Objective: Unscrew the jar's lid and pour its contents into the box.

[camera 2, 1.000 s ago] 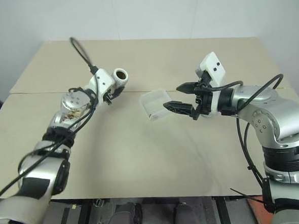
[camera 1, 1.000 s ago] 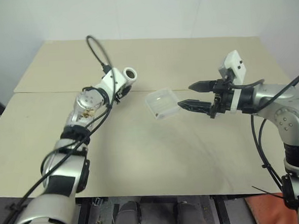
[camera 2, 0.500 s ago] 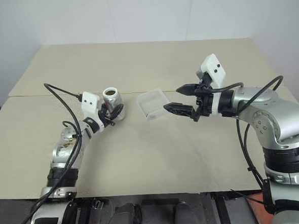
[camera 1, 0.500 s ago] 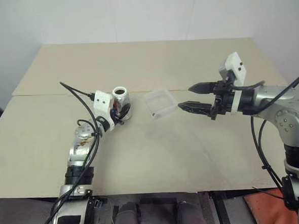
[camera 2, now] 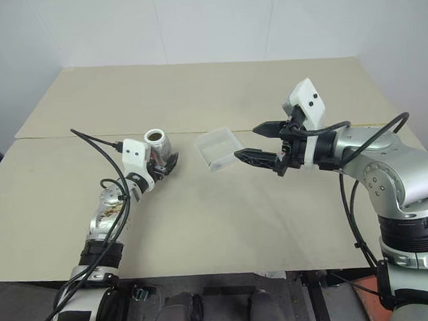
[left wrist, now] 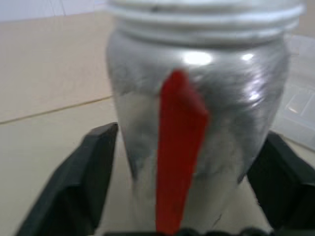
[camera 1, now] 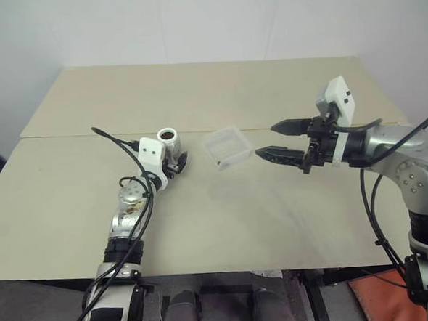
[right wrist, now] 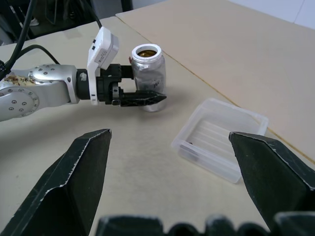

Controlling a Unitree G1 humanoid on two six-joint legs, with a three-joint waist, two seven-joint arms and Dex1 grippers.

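The jar stands upright on the tabletop with its mouth open and no lid on it, just beside the box, which lies flat a little to the robot's right of it. Something dark and yellowish shows inside the jar's mouth from the right wrist view, so it may not be empty; whether anything lies in the box cannot be told. By the look of things the pouring step is either done or being reset, with the jar set down. The left gripper sits level at the jar, its jaws closed on either side of the jar's body; the left wrist view shows each black finger against the silvery wall with its red label strip, so the jar seems gripped rather than free. The right gripper hovers above the tabletop just beside the box's right edge, jaws wide and holding nothing. If contents remain, the next move calls for the left jaws to keep hold of the jar, lift and tip it over the box.
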